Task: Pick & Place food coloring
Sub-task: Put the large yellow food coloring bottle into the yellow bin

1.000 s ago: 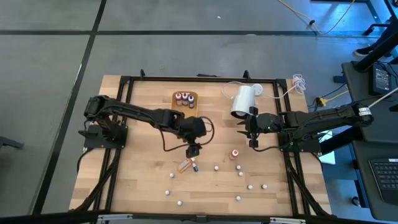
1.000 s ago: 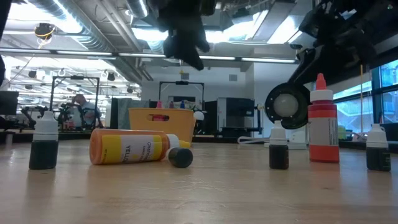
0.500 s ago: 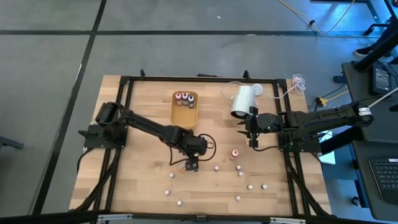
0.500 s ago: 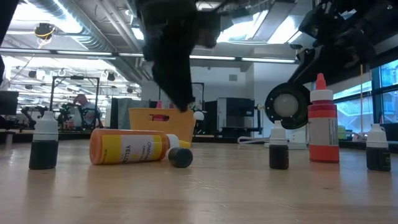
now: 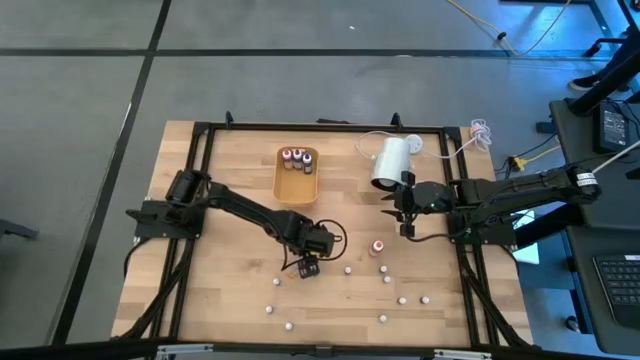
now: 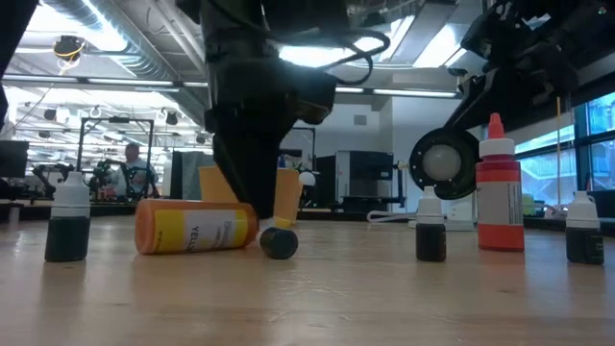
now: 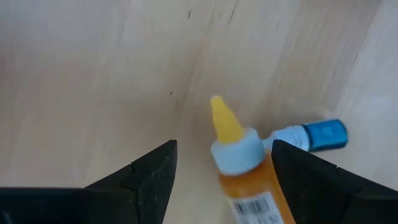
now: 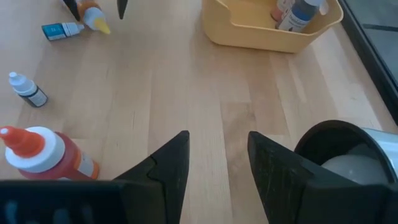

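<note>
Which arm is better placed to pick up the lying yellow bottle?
The left. Its open gripper is straddling the yellow bottle, while the right gripper waits near the white cylinder.

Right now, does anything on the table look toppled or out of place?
Yes: the yellow bottle lies on its side, a small blue bottle lying beside it, while the others stand upright. The left tool straddles its neck, open.

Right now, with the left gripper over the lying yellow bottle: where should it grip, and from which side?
Probably the body. The yellow bottle lies on its side on the table, label up, and its cone tip tapers, so it gives poor hold. Left gripper, open, already straddles the neck from above; close across the round body behind the white collar. The small blue bottle lies close beside the neck, so keep off that end.
</note>
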